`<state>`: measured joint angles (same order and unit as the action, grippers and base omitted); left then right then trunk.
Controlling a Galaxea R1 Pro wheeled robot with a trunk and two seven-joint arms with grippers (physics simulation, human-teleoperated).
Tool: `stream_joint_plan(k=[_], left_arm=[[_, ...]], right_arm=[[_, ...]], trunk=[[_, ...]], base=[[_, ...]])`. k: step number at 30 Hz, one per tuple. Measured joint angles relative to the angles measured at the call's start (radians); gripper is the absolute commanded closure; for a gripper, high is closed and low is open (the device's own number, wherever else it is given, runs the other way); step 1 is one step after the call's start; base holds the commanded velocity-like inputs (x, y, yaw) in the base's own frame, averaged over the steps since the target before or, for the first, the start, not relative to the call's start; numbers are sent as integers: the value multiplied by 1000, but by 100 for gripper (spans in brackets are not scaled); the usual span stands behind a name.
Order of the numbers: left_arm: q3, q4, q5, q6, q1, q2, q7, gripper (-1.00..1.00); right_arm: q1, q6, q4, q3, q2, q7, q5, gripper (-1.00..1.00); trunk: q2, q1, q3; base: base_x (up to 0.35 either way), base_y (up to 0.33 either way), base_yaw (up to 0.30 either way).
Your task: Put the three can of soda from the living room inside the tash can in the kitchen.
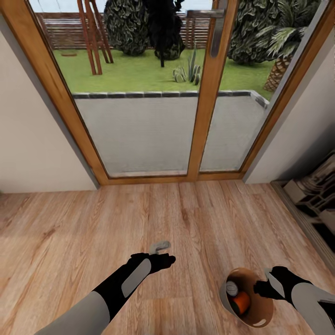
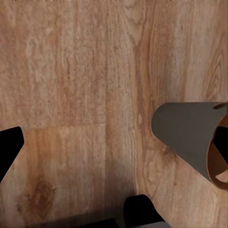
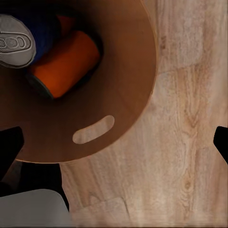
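Observation:
The trash can [image 1: 224,298] is a small grey bin with a brown inside, low on the right over the wood floor, and it looks tilted. In it lie an orange soda can [image 1: 241,302] and a blue can with a silver top [image 1: 231,288]. The right wrist view shows the bin's inner wall [image 3: 118,95], the orange can [image 3: 64,69], the blue can's silver top [image 3: 12,42] and a sliver of a second orange can [image 3: 64,21]. My right gripper [image 1: 263,288] is at the rim with its fingers apart, one over the inside and one outside. My left gripper [image 1: 163,253] is open and empty, left of the bin [image 2: 185,137].
Wood-framed glass doors [image 1: 204,116] stand straight ahead, with a patio and garden behind them. White walls flank the doors. A dark low unit holding pale items [image 1: 316,195] runs along the right wall. Light wood floor [image 1: 93,223] stretches between me and the doors.

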<state>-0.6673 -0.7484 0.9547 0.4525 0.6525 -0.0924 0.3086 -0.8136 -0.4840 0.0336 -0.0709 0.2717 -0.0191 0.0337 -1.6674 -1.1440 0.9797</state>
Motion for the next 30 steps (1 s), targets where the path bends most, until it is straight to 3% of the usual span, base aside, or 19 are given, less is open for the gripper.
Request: stream_joint_plan(k=[15,22,30], left_arm=[[-1,0,-4,1,0,-1,-2,-100],[-1,8,-4,0,1,0,-6,-100],[-1,24,-4,0,1,-1,-6,-100]], right_arm=[[45,1,-7,-5,0,2,-4,-100],[63,71,-9,-6,2,2,-3,-100],[88,97,-9,-6,2,2,-3,-100]], trunk=[[105,57,-47],[154,84,-69],[210,115,-94]], base=[[0,0,0],[0,0,0],[0,0,0]])
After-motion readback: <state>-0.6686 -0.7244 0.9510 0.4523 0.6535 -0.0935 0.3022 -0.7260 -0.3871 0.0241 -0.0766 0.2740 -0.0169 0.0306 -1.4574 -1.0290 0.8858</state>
